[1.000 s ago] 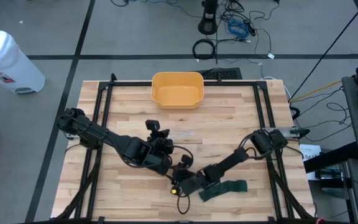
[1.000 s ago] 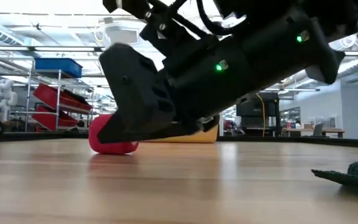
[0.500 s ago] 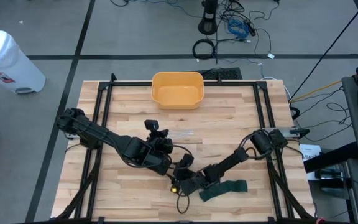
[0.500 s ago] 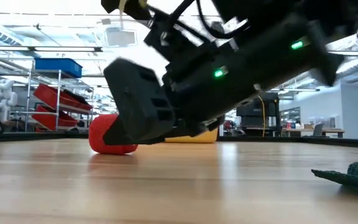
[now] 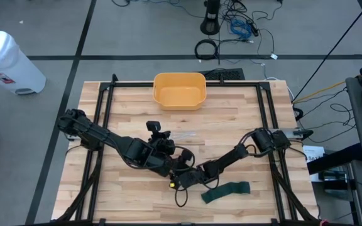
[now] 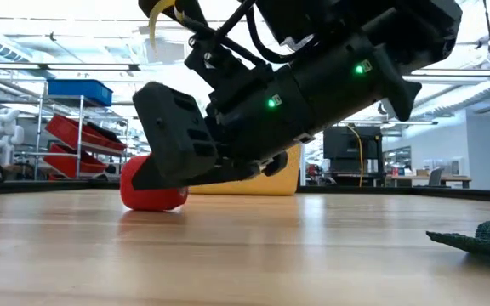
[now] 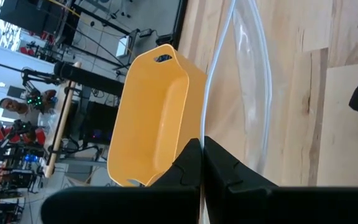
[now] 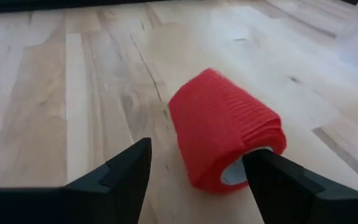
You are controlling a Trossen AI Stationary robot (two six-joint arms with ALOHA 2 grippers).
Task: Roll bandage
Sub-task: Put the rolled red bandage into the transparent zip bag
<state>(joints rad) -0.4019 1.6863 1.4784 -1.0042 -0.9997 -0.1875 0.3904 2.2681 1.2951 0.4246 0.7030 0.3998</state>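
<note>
A red bandage roll [image 8: 225,140] lies on its side on the wooden table [image 5: 124,194], its white core facing my right gripper; it also shows in the low view [image 6: 151,195]. My right gripper [image 8: 196,152] is open and low over the table near its middle front [image 5: 181,178], one finger on each side of the roll's near end. In the high view that arm hides the roll. A dark green bandage [image 5: 225,191] lies flat to the right. My left gripper [image 7: 202,163] is shut on the edge of a clear plastic bag, raised above the table and pointing toward the yellow bin. My right gripper stands open around the red roll, coming in low from the table's near right. One fingertip [image 8: 257,165] sits right at the roll's open end [image 8: 240,172], and I cannot tell whether it touches. The roll rests on the table.
A yellow bin [image 5: 179,90] stands at the far edge's middle. The clear plastic bag [image 7: 250,74] hangs from my left gripper, above the table. The two arms cross close together at the table's centre. Bare wood shows at the near left and the far right.
My right gripper has swung a little toward the table's far edge, away from the green bandage, which now lies uncovered by the arm. The red roll has stayed where it was.
</note>
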